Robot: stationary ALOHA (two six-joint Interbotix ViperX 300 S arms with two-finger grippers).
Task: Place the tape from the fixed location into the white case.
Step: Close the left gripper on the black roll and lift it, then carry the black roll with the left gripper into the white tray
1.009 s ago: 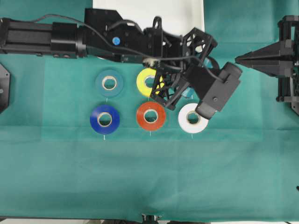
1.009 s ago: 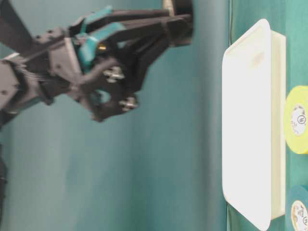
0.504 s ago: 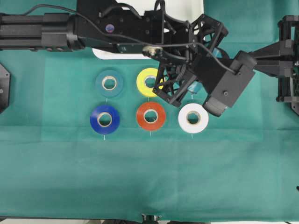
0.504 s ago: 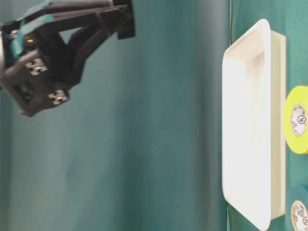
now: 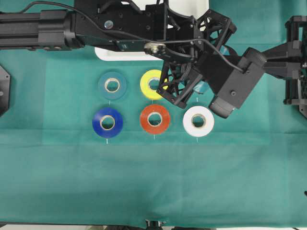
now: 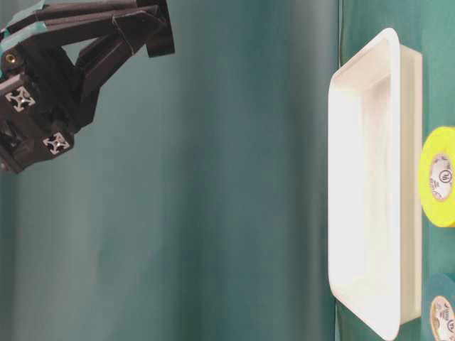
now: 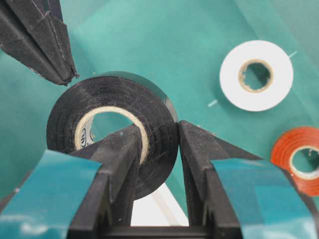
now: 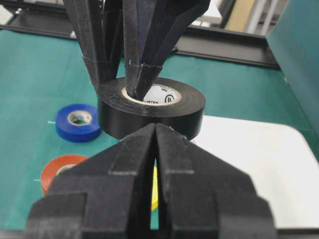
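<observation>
The tape (image 7: 112,124), a black roll with a pale core, hangs in the air above the green cloth. My left gripper (image 7: 159,132) is shut on its wall, one finger inside the core and one on the outer face. The right wrist view shows the same tape (image 8: 184,112) level, just beyond my right gripper (image 8: 155,127), which is shut and holds nothing. The white case (image 5: 115,53) lies at the far edge of the cloth, mostly covered by the left arm (image 5: 144,28). From table level the white case (image 6: 370,177) shows nothing inside.
Loose rolls lie in two rows on the cloth: teal (image 5: 112,85), yellow (image 5: 151,82), dark blue (image 5: 107,122), orange (image 5: 154,119) and white (image 5: 198,121). The left wrist camera housing (image 5: 235,88) hangs over the right end of the rows. The right arm (image 5: 292,60) sits at the right edge.
The left arm has carried the tape higher off the cloth, close in front of the right gripper. The right arm has not moved.
</observation>
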